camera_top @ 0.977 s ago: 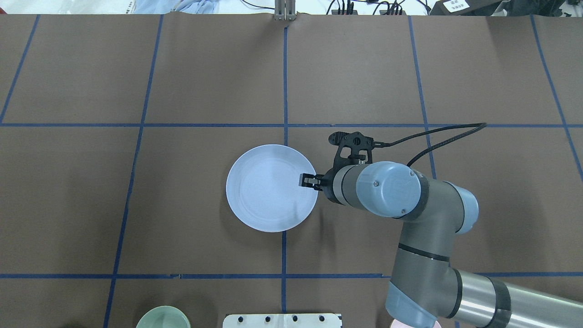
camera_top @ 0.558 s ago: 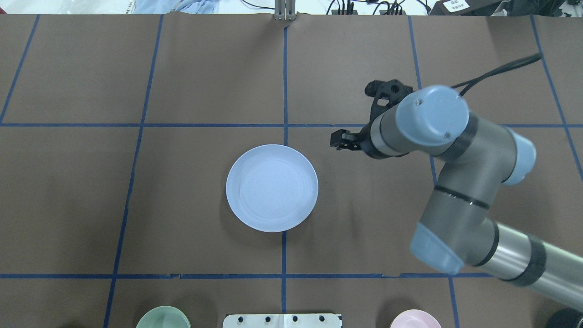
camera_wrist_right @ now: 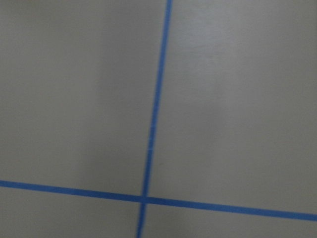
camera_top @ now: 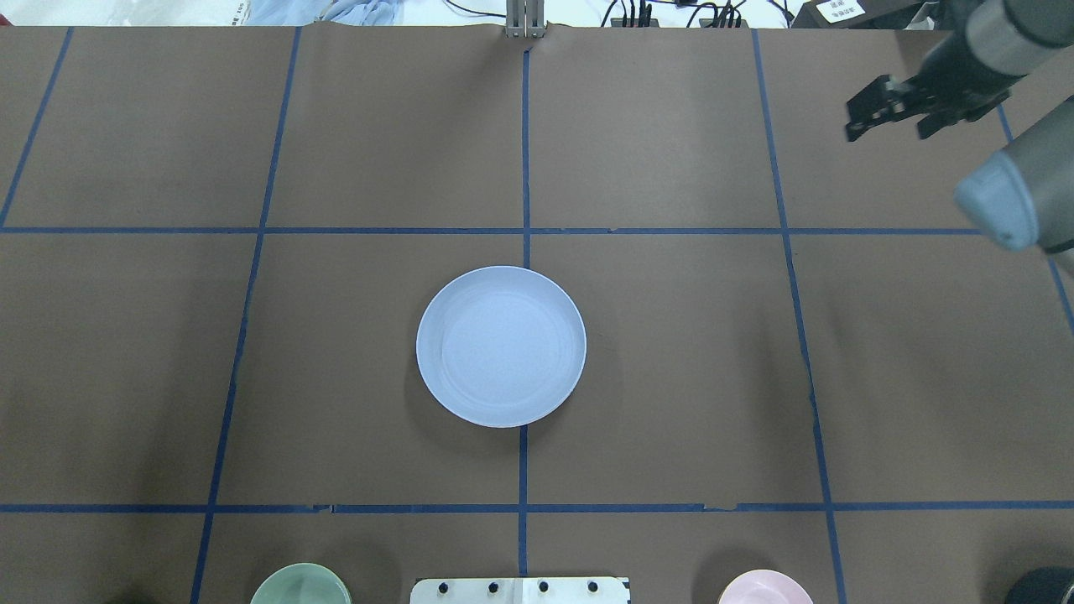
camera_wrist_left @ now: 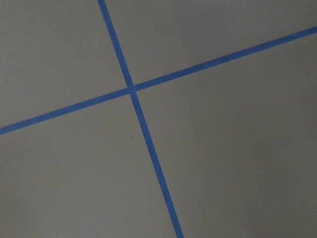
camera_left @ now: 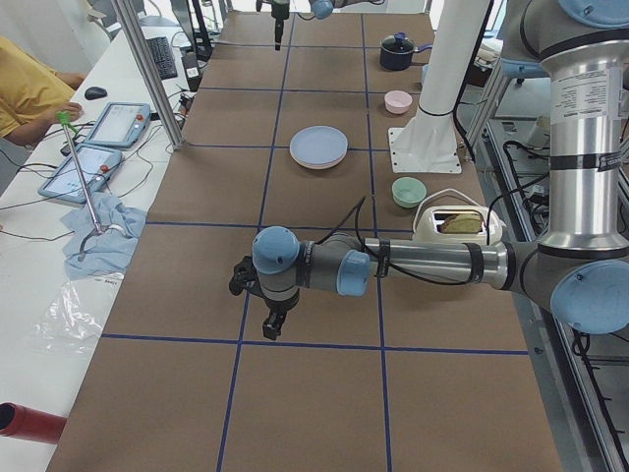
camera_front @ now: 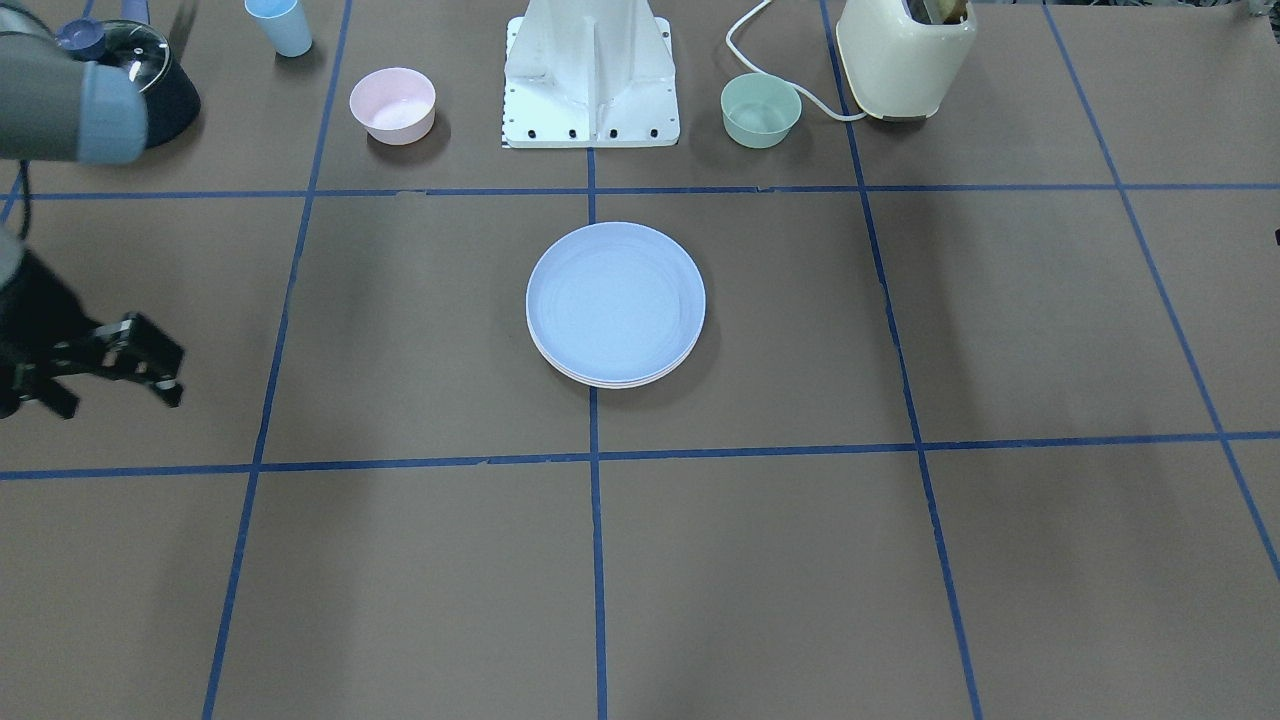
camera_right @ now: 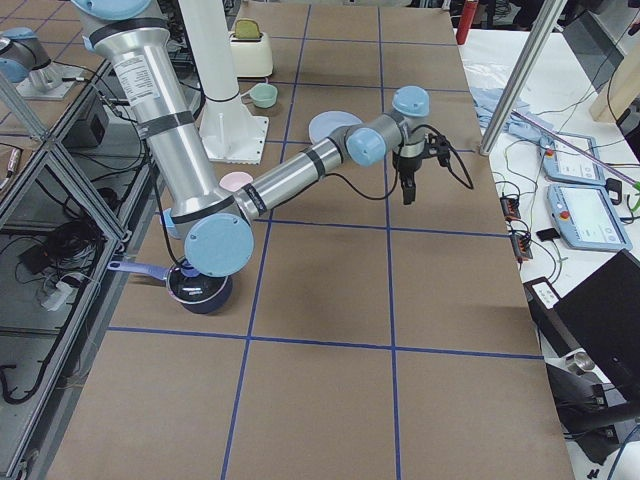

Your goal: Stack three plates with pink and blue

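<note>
The three plates (camera_front: 615,303) sit stacked at the middle of the surface (camera_top: 336,151), the blue (camera_top: 501,346) on top; the right tool (camera_top: 864,113) hangs far right, released and empty. Whether the left tool (camera_left: 272,330) is clenched, I cannot tell.

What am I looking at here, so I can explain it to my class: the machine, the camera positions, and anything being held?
This is a two-armed robot at a brown table marked with blue tape. Two pictures look down from opposite sides; two look along the table from its ends; two wrist cameras show only table. In the middle lies a stack of round shallow plastic plates, the light blue plate on top. The right gripper, a two-finger claw, hangs open and empty off to one side. The left gripper shows only from afar; its state is unclear. A small pink bowl and a mint-green bowl stand near the robot.
</note>
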`<action>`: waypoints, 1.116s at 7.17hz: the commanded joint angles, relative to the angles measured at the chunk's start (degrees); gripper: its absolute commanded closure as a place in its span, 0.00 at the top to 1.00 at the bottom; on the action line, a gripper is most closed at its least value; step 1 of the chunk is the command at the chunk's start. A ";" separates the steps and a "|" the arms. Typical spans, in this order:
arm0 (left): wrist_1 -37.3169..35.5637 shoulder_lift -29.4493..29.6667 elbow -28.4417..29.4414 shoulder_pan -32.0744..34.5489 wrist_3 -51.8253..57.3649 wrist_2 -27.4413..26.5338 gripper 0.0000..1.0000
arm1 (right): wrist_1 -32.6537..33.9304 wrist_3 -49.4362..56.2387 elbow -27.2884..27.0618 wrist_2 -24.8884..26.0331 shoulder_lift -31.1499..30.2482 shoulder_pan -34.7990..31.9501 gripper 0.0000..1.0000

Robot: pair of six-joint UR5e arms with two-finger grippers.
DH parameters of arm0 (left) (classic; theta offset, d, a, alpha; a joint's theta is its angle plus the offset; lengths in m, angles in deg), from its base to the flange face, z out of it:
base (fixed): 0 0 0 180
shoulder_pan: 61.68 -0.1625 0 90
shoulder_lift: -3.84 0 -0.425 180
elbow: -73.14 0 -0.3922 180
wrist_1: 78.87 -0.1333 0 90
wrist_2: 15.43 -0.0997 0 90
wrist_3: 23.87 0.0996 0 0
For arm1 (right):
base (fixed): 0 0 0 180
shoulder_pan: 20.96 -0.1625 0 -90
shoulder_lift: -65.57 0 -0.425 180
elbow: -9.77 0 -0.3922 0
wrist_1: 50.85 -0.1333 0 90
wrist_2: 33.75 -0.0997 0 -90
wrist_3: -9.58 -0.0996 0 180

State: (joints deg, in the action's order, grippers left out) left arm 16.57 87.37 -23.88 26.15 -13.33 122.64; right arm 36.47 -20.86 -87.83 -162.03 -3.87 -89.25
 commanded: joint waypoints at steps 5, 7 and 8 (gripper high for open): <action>-9.99 3.90 -0.54 1.29 -0.43 -6.93 1.00 | -4.33 26.89 6.02 -3.03 -22.46 -19.41 1.00; -9.31 3.82 0.07 1.47 -0.17 -6.58 1.00 | -4.35 26.66 5.75 -2.85 -24.94 -19.43 1.00; -9.04 3.83 -0.36 1.47 -0.25 -6.58 1.00 | -4.35 26.48 5.40 -3.64 -25.22 -20.47 1.00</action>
State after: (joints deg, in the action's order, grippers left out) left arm 7.38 91.02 -24.11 27.60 -13.55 116.02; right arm 32.20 5.67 -82.09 -165.12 -28.10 -108.85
